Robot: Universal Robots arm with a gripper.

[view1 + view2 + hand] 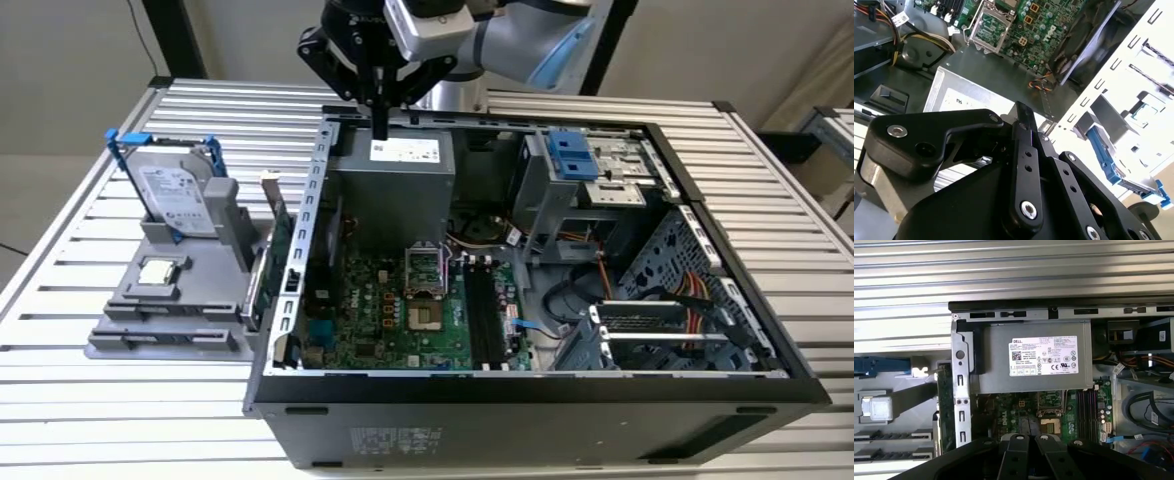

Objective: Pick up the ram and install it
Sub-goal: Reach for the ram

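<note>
We see the pincer (380,128) hanging above the rear of the open computer case (534,420), its fingers pressed together with nothing between them. Directly beneath it sits the gray power supply (394,190). The motherboard (400,310) lies lower and farther forward of the pincer. Well apart from the pincer, beyond the case wall, a gray holder (114,346) on the slatted tabletop (134,425) carries a hard drive (174,195), a square chip (158,270) and a green expansion card (263,270). We take the thin strip in the holder's front slot for the ram (171,335), though we cannot tell for certain.
</note>
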